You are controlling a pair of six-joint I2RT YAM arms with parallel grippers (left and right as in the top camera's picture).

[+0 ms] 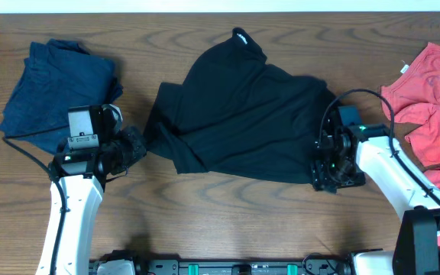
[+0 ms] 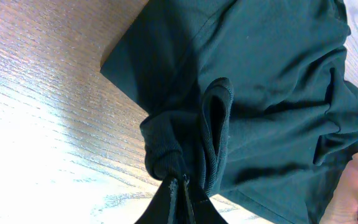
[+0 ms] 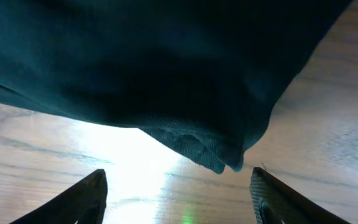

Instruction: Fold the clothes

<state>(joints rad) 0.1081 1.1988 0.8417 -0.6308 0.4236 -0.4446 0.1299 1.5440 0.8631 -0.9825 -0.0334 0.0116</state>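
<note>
Left end effector [image 2: 179,185] pinches a bunched fold at the edge of the large black fabric shirt [image 1: 243,114], which lies rumpled in the middle of the brown wooden table [image 1: 212,221]. The right end effector [image 3: 178,190] gapes wide beneath its drooping hem. A navy-blue garment [image 1: 48,95] lies to the left, and a coral-red garment [image 1: 434,92] is cut off at the right edge.
</note>
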